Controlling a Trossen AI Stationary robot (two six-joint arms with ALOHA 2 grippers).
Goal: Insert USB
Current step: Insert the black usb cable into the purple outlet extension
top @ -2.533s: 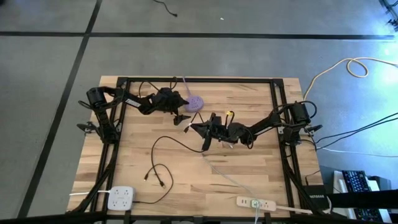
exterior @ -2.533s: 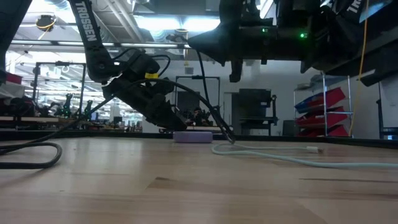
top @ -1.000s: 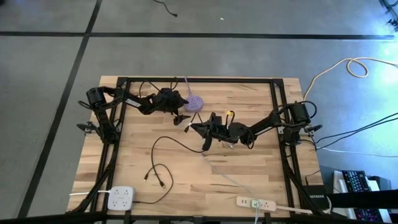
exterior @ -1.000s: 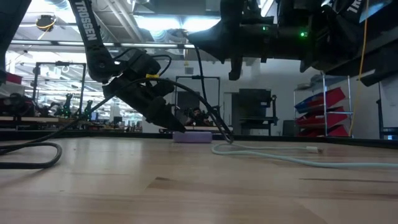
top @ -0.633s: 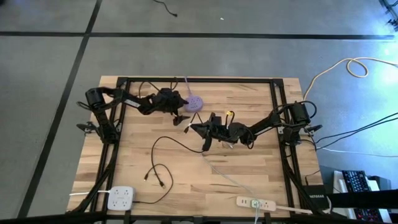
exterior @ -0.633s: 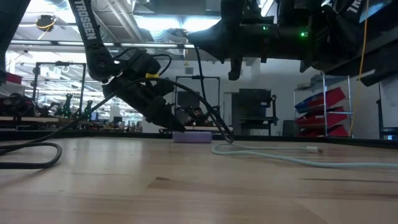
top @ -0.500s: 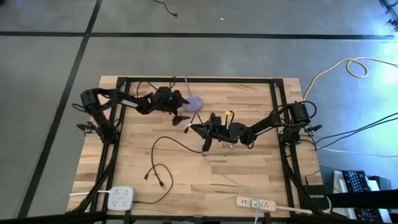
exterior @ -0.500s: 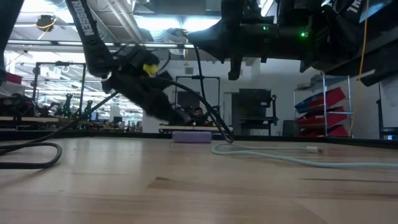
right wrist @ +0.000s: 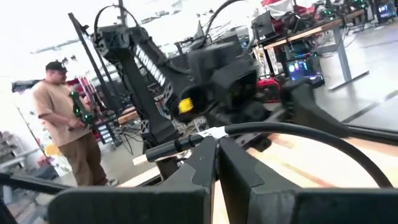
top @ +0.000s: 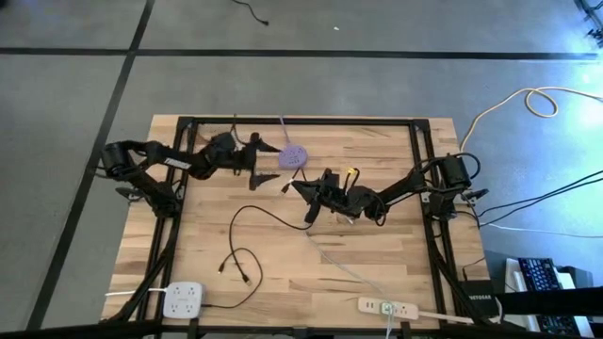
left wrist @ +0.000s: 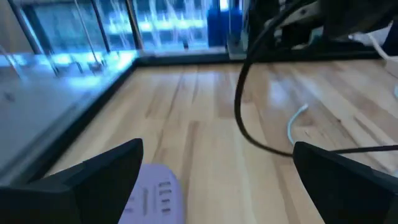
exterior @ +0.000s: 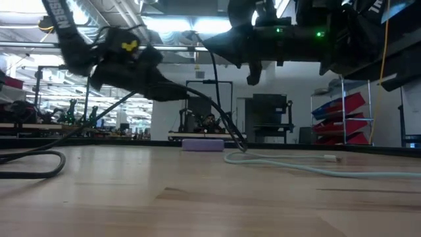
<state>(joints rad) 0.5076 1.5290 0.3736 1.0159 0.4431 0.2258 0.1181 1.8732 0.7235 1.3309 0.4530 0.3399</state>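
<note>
- Lying flat near the far edge of the wooden table [top: 377, 160], the round purple USB hub [top: 295, 156] sits between the two arms, with nothing touching it; in the low view it shows as a thin purple slab [exterior: 203, 145] on the boards.
- The black cable [top: 259, 212] runs from the right gripper across the table's middle and loops toward the near left side.
- The right gripper [top: 310, 194] is just beside the hub, a little nearer the table's middle, raised off the surface; its fingers [right wrist: 200, 163] are pressed together on the black cable, whose plug end juts out ahead of them.
- The left gripper [top: 265, 166] hangs above the table just left of the hub, its fingers [left wrist: 93, 180] spread wide with nothing between them.
- A pale cable [top: 341, 266] trails from the centre to a white power strip [top: 387, 307] at the near edge.
- A square white socket block [top: 184, 300] sits at the near left corner.
- A person [right wrist: 69, 122] stands in the room beyond the table.
</note>
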